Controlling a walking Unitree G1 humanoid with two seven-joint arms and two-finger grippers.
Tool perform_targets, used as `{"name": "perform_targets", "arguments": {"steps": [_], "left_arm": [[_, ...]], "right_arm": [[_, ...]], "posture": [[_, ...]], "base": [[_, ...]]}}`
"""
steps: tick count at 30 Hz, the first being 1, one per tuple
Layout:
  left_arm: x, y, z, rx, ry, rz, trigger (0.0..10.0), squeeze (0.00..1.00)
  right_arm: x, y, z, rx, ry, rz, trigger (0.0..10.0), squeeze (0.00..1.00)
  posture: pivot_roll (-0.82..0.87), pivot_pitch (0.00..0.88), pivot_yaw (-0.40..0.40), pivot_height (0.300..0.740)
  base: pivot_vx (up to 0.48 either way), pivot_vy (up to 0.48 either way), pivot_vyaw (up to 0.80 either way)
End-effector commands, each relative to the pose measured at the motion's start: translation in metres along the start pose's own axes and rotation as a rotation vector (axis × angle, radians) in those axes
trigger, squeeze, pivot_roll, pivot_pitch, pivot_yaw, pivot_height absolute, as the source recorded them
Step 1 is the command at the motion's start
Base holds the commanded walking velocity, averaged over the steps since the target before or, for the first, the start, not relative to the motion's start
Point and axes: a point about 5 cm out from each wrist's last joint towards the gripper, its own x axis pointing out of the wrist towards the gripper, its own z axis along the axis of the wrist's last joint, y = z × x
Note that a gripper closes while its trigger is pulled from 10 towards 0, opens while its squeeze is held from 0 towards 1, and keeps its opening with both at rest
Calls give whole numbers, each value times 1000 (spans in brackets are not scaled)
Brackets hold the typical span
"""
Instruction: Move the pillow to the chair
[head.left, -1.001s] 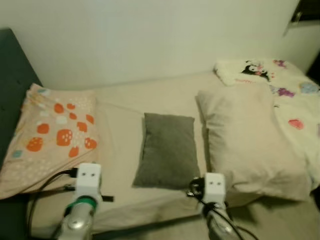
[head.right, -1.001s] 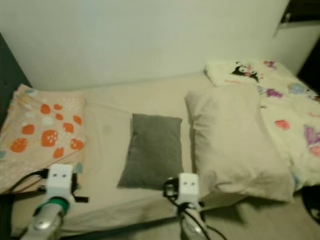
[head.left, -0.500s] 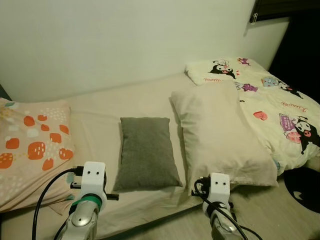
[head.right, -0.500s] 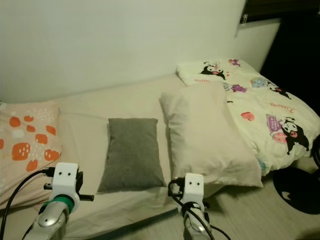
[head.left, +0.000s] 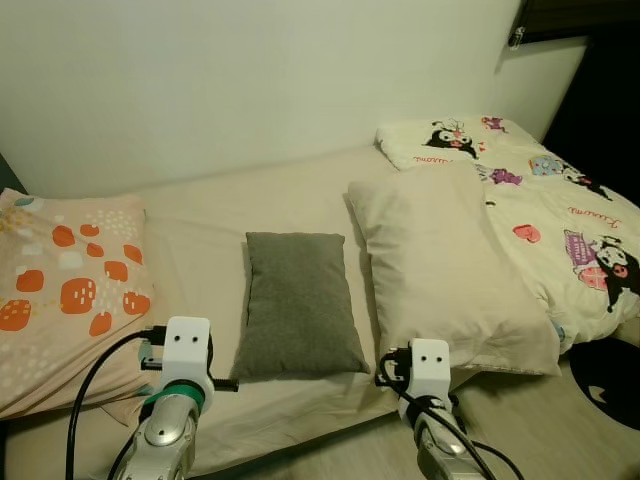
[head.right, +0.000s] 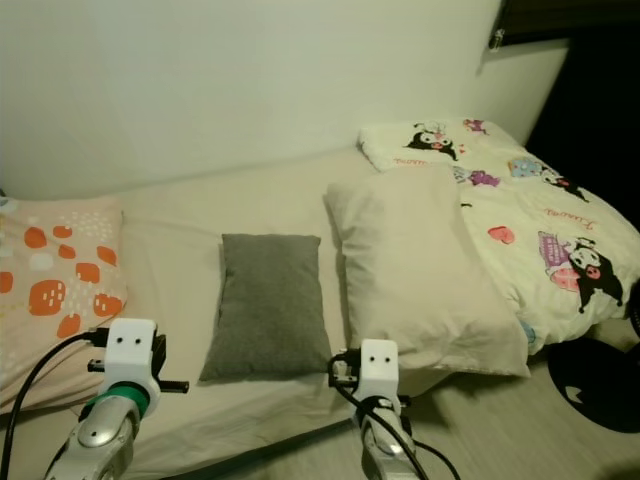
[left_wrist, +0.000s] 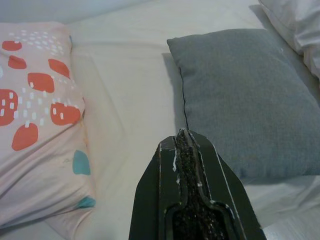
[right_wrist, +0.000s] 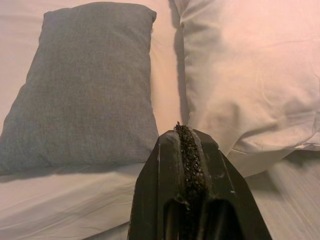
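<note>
Your small grey fabric pillow lies flat on the beige-sheeted bed against a white wall; both grippers' jaws are closed, empty.

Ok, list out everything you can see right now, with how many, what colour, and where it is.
Grey pillow: one, dark grey, middle of the bed.
Cream pillow: one, plain cream, right of the grey one.
Patterned pillow: one, peach with orange blotches, bed's left end.
Cartoon blanket: one, pale yellow with printed characters, bed's right end.
Bed sheet: one, beige, under the pillows.
Wall: white, behind the bed.
Floor: light wood, right foreground.
Left gripper: one, black, shut, near the bed's front edge.
Right gripper: one, black, shut, between the grey and cream pillows.
</note>
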Motion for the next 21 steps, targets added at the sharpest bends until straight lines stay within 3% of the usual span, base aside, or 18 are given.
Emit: {"name": "perform_targets", "arguments": {"steps": [1, 5, 7, 21], "left_arm": [[0, 1, -6, 1, 20, 4, 10000, 0], [0, 2, -5, -4, 12, 3, 10000, 0], [0, 3, -4, -6, 9, 4, 10000, 0], [-1, 5, -5, -12, 10, 10, 10000, 0]], "right_arm": [[0, 4, -4, -13, 14, 15, 10000, 0], [-1, 5, -6, -20, 24, 24, 10000, 0], [-2, 4, -9, 16, 32, 9, 10000, 0], [-2, 5, -10, 11, 36, 11, 10000, 0]], "posture": [[47, 14, 95, 740], [51, 18, 93, 740], [53, 19, 92, 740], [59, 22, 93, 740]], "base": [[0, 0, 0], [276, 0, 800], [317, 0, 0], [329, 0, 0]]}}
